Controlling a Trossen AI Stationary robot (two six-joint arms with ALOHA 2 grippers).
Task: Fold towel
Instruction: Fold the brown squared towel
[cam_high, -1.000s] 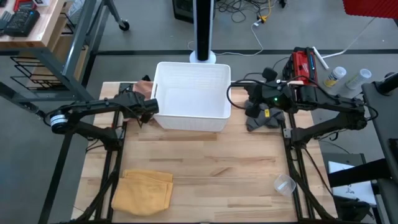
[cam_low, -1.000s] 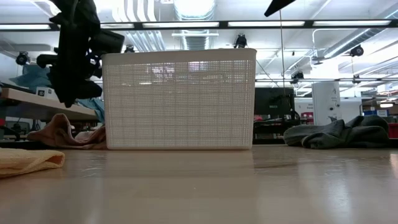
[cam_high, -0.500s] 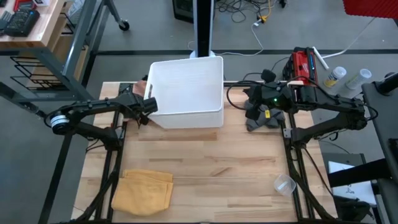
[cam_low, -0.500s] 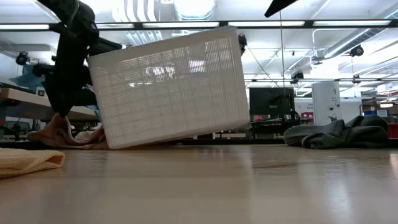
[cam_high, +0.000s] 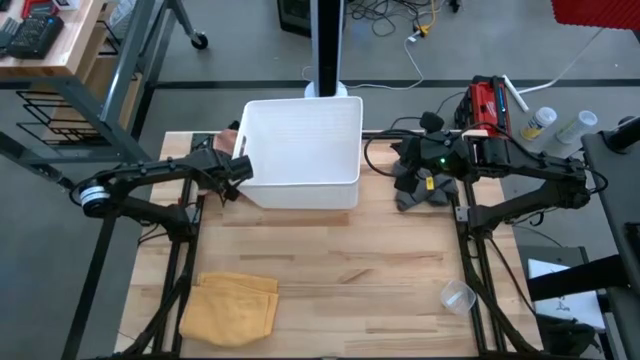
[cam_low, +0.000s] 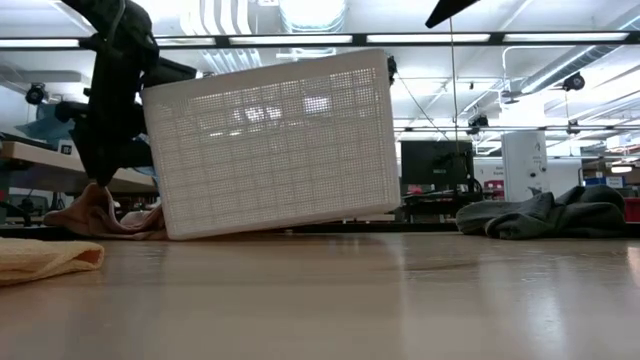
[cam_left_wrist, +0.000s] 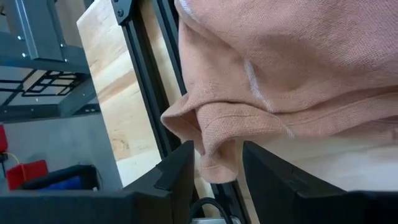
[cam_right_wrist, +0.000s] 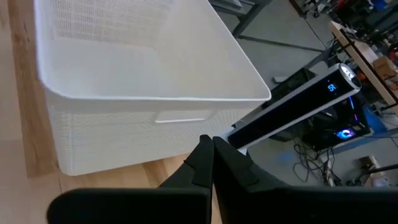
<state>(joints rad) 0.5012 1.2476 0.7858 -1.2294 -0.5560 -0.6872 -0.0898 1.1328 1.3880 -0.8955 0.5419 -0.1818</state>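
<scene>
Low, left claw (cam_left_wrist: 214, 163) astride towel (cam_left_wrist: 298, 68)

Grey concrete floor (cam_high: 250, 45) surrounds the light wooden plank table (cam_high: 330, 260). Long fluorescent ceiling lights (cam_low: 420, 39) run overhead. A wooden side bench (cam_high: 40, 45) stands nearby.

Readable text: none in any view.
Labels, brands, numbers: none can be made out.
Tower (cam_right_wrist: 311, 102): a small blue lit mark near its top, too small to read.
</scene>
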